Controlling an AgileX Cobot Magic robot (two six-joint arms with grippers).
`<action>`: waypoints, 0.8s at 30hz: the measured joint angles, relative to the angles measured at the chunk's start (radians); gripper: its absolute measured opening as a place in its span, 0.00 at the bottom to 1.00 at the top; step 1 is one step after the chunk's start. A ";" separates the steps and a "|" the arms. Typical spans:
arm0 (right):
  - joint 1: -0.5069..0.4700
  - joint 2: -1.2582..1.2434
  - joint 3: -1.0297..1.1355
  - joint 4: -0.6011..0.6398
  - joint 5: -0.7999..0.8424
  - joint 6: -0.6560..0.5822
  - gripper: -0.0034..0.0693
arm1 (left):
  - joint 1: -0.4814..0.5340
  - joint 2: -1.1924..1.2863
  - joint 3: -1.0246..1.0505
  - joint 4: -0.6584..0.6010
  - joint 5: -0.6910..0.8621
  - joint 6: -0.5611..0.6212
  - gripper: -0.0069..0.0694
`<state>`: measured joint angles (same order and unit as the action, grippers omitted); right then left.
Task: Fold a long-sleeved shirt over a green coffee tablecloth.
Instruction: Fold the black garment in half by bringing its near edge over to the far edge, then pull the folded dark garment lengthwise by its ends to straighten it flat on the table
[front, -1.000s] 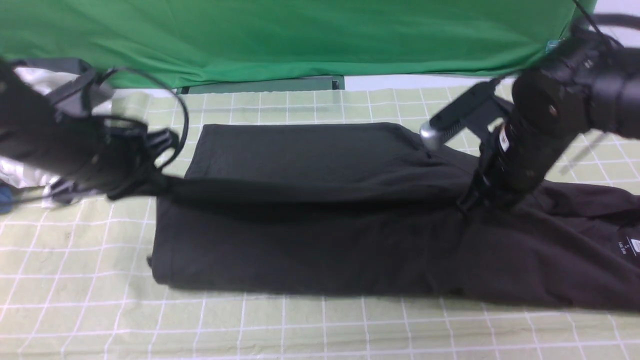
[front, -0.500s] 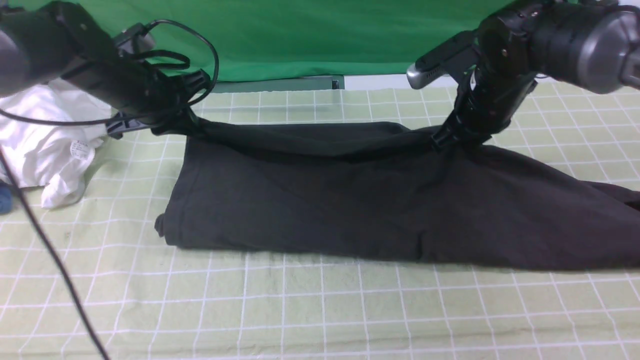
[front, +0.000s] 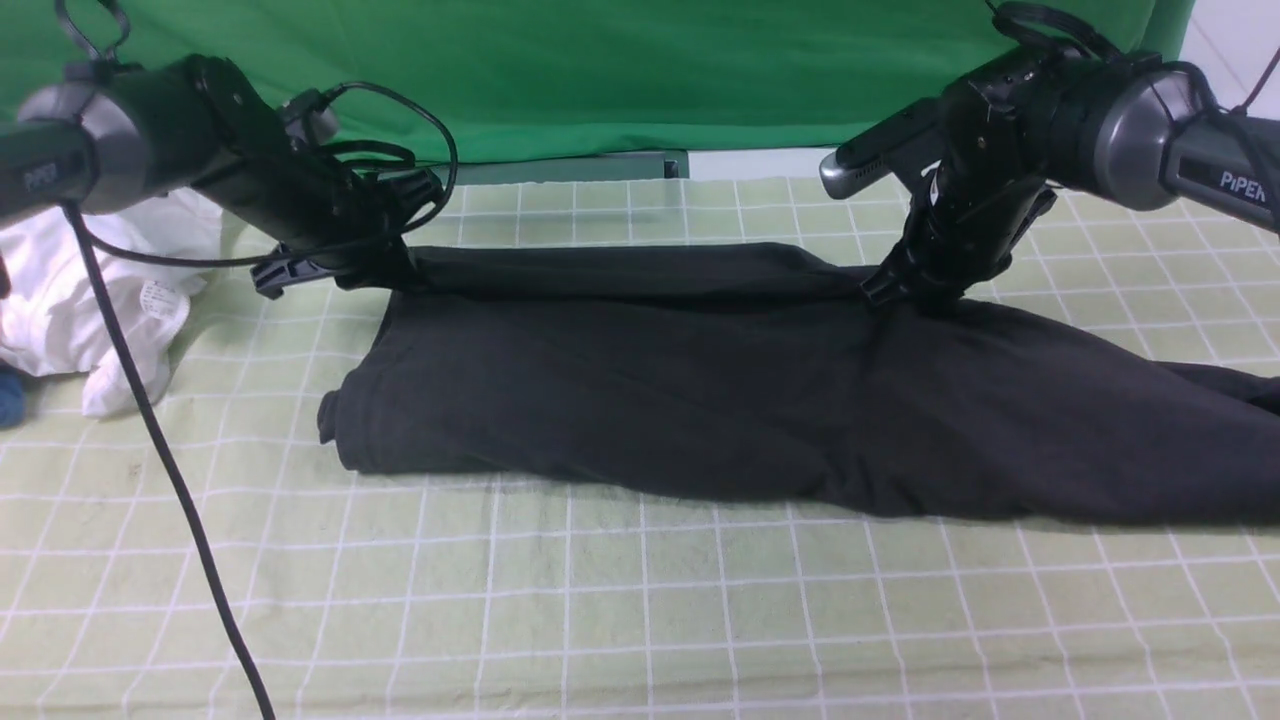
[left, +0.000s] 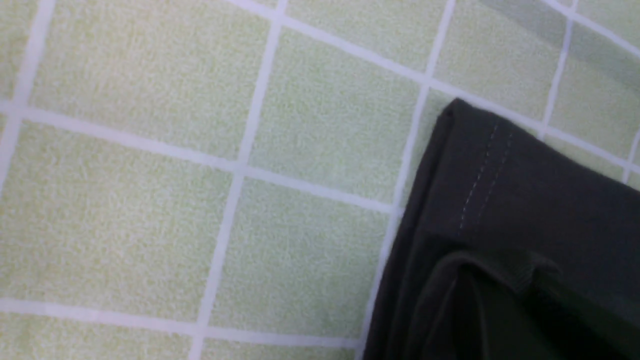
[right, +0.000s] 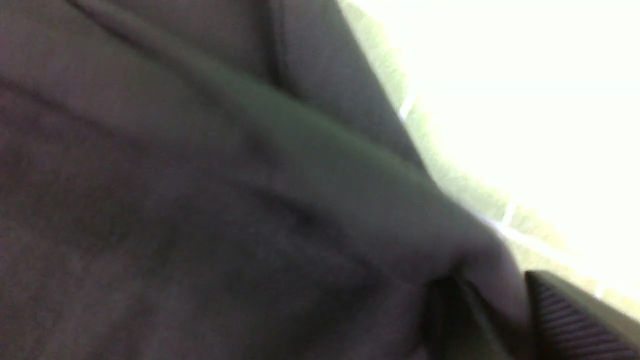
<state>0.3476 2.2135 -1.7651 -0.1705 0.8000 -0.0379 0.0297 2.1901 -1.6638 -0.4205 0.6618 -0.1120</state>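
Note:
The long-sleeved shirt (front: 700, 390) lies black and folded lengthwise on the green coffee tablecloth (front: 640, 600), one end trailing off to the right. My left gripper (front: 385, 272) sits low at the shirt's far left corner, shut on the hem; the left wrist view shows that stitched hem corner (left: 500, 165) on the grid cloth (left: 150, 200). My right gripper (front: 900, 290) rests on the shirt's far edge, right of centre. In the right wrist view, one ribbed finger pad (right: 570, 320) is bared, the jaws stand parted, and a ridge of shirt fabric (right: 490, 270) lies between them.
A crumpled white garment (front: 90, 290) lies at the far left. A deep-green backdrop (front: 600, 70) hangs behind the table. A black cable (front: 170, 480) drops from the left arm across the cloth's front left. Bare grid cloth stretches in front of the shirt.
Both arms carried the lifted shirt edge away from me and laid it down on the far side, doubling the shirt over. The right jaws have parted; the left stays shut.

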 joint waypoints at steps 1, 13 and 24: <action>-0.001 0.000 -0.006 -0.001 -0.001 0.000 0.41 | 0.000 0.001 -0.014 0.000 0.001 -0.001 0.13; -0.007 0.000 -0.305 0.003 0.174 -0.004 0.65 | 0.032 0.001 -0.369 0.053 0.131 -0.049 0.49; -0.008 0.016 -0.291 0.275 0.410 -0.136 0.06 | 0.017 0.011 -0.479 0.057 0.545 0.084 0.42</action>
<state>0.3398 2.2297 -2.0559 0.1041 1.2100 -0.1743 0.0471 2.2008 -2.1425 -0.3639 1.2071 -0.0276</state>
